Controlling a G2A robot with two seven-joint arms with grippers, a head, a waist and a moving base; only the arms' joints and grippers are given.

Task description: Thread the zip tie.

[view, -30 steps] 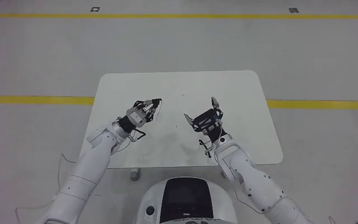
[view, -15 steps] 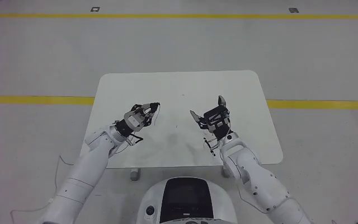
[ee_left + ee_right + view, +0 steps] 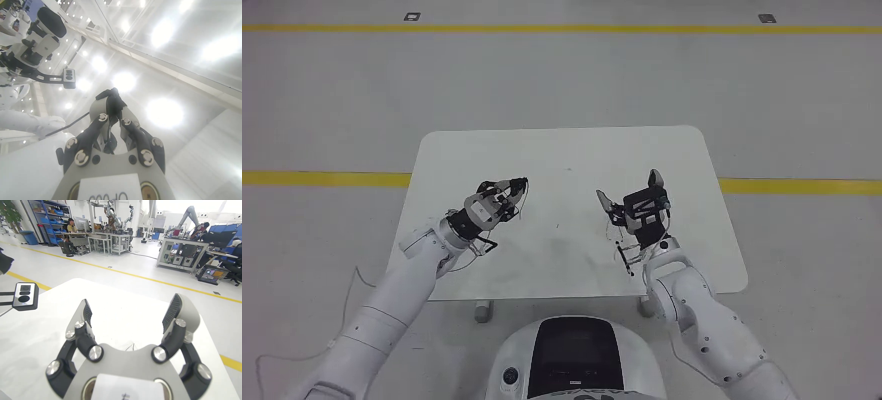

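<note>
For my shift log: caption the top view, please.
Left tool shut on zip tie above white table; right tool open, empty.

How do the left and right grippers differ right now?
The left gripper is shut on the zip tie; the right gripper is open and empty. The left gripper points upward; the right gripper points roughly level across the table. Both hang above the table.
</note>
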